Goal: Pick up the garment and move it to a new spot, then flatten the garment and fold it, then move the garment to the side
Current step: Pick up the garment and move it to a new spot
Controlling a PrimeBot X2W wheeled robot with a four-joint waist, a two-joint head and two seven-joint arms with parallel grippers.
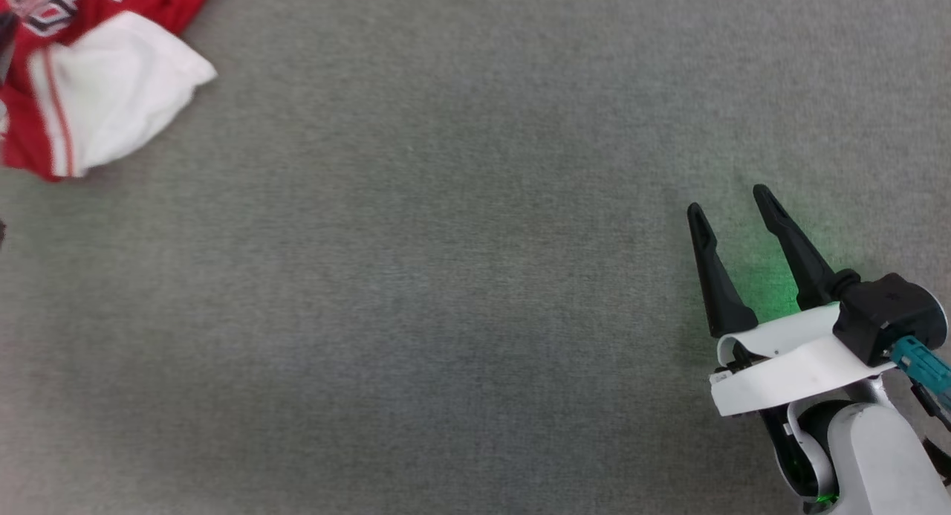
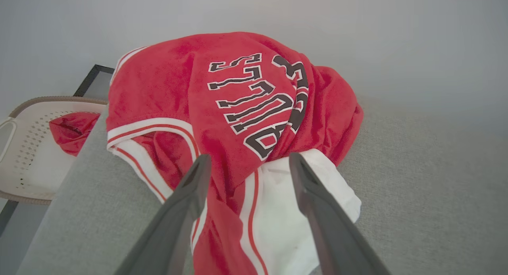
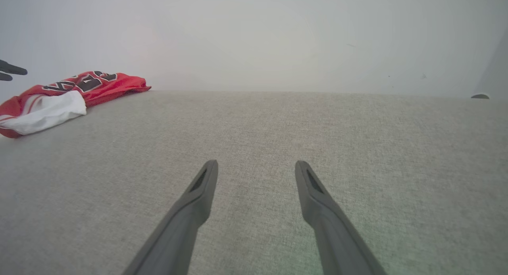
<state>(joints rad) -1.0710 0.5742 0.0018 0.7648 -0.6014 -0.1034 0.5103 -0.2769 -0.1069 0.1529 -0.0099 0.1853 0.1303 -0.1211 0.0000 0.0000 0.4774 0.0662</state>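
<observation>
Close to the crumpled garment (image 2: pixel 238 92), the left gripper (image 2: pixel 248 164) stood wide and empty; a deep bite on a thick fold seemed safest.

1. Our right fingers (image 3: pixel 196 195) stand spread apart over the grey surface (image 3: pixel 278 124).
2. At ten o'clock we see the garment (image 3: pixel 59 96), crumpled, well apart from them.
3. Our left fingers (image 3: pixel 12 70) show at nine o'clock, just above it.

Crumpled red garment (image 2: pixel 238 108), white sleeve, black lettering, on grey surface
</observation>
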